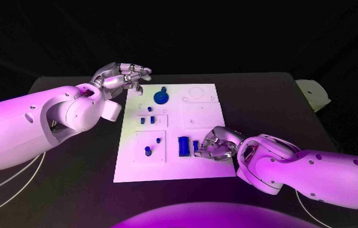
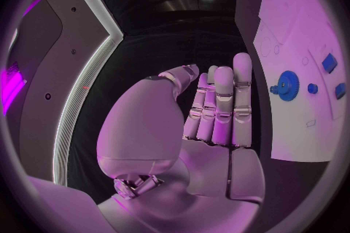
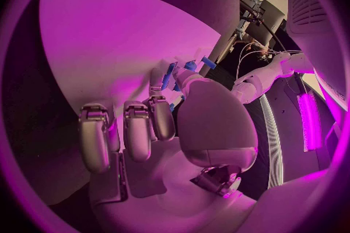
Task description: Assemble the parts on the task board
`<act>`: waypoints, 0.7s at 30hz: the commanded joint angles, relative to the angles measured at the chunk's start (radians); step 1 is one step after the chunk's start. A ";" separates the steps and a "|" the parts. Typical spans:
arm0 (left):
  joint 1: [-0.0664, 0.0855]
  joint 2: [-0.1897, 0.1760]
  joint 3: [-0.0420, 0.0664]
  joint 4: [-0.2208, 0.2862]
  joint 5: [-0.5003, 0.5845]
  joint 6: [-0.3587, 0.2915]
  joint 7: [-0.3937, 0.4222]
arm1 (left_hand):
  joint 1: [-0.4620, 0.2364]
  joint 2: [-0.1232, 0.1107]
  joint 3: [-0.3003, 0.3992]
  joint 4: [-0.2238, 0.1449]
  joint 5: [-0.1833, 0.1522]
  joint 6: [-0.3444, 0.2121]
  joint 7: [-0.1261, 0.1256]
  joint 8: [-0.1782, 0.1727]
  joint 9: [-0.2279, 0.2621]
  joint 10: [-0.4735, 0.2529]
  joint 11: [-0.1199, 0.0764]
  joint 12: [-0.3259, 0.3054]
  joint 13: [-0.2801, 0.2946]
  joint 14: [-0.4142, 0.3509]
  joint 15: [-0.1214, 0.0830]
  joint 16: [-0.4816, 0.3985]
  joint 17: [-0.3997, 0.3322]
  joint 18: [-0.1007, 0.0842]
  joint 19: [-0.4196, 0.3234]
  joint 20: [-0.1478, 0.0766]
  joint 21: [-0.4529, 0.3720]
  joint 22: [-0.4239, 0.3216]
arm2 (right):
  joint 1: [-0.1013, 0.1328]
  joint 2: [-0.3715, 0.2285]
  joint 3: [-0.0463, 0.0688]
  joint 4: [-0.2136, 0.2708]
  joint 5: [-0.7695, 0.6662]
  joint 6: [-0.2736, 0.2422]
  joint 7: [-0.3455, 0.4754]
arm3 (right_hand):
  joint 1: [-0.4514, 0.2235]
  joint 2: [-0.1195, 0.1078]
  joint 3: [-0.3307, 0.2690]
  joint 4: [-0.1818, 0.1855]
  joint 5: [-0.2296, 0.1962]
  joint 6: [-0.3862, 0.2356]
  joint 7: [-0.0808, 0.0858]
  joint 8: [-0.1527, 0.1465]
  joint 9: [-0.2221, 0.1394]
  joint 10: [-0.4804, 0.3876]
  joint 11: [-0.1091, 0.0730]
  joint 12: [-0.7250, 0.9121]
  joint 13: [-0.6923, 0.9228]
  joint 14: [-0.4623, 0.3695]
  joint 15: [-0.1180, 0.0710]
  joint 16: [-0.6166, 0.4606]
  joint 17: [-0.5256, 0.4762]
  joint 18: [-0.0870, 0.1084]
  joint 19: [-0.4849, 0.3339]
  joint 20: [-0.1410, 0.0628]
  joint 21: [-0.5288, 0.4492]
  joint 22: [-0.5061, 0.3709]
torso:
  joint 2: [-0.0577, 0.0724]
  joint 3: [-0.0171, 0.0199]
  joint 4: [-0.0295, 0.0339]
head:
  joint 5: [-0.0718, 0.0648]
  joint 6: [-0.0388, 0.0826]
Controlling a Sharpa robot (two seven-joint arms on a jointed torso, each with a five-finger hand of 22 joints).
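Two hands: we see both, one at each side of the task board (image 1: 201, 173).
Right hand (image 1: 216, 144): at the board's near right part, fingers curled down beside the big blue block (image 1: 182, 146) and a smaller blue piece (image 1: 195, 146). We cannot tell whether it pinches the small piece or just touches it.
Left hand (image 1: 121, 76): hovers off the board's far left corner; in the left wrist view the fingers (image 2: 222, 106) are straight and close together, holding nothing.
Parts: blue gear (image 1: 162, 95) on the far left of the board, two small pegs (image 1: 148, 120) mid-left, a pair of round pieces (image 1: 149, 150) in the near-left square.
Risk: we judge that the small piece could tip or skid if the curled fingers push sideways; the big block just beside it could get knocked aside.
Cause: hard smooth plastic on a flat, smooth plate, little grip.
Shapes: gear toothed and round, block rectangular and lying flat, pegs short.
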 commanded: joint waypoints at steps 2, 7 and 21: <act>0.000 0.001 0.001 0.002 0.000 0.017 0.004 | -0.001 0.013 0.002 0.007 -0.001 -0.006 0.001 0.005 0.002 -0.010 0.000 0.005 0.001 -0.010 0.000 0.001 -0.001 0.007 0.003 0.005 -0.004 -0.001 | -0.001 -0.004 0.000 0.008 -0.012 0.018 0.001 | 0.006 -0.012 -0.022 0.003 -0.021 0.003 0.003 -0.003 -0.002 0.034 -0.003 -0.006 0.174 0.100 -0.004 0.001 0.251 -0.014 0.103 -0.005 0.005 0.263 | 0.000 -0.0007 0.0003 | -0.002 0.002; 0.000 -0.001 0.001 0.003 0.000 0.016 0.004 | -0.001 0.013 0.002 0.007 -0.001 -0.006 0.001 0.005 0.002 -0.010 0.000 0.005 0.001 -0.010 0.000 0.001 -0.001 0.007 0.003 0.005 -0.004 -0.001 | 0.011 -0.016 0.000 0.014 0.013 -0.005 0.031 | 0.006 -0.009 -0.028 0.005 -0.033 0.001 0.004 -0.004 -0.003 0.031 -0.002 -0.013 0.171 0.099 -0.003 -0.002 0.246 -0.014 0.103 -0.005 0.005 0.263 | 0.000 -0.0026 -0.0015 | -0.004 0.009; -0.007 0.014 -0.011 -0.037 0.020 0.032 0.118 | -0.029 -0.021 -0.031 0.034 -0.004 -0.040 0.002 0.014 0.003 -0.039 0.006 0.020 -0.001 -0.080 0.010 -0.037 -0.019 0.005 -0.040 0.015 -0.054 -0.027 | 0.131 -0.020 0.003 -0.161 0.510 -0.118 0.554 | 0.125 0.010 -0.066 0.003 0.008 -0.113 0.057 -0.070 -0.028 -0.156 0.046 -0.421 -0.018 0.041 0.037 -0.126 0.060 0.048 0.004 0.032 -0.319 0.162 | -0.030 -0.0190 -0.0093 | -0.011 0.062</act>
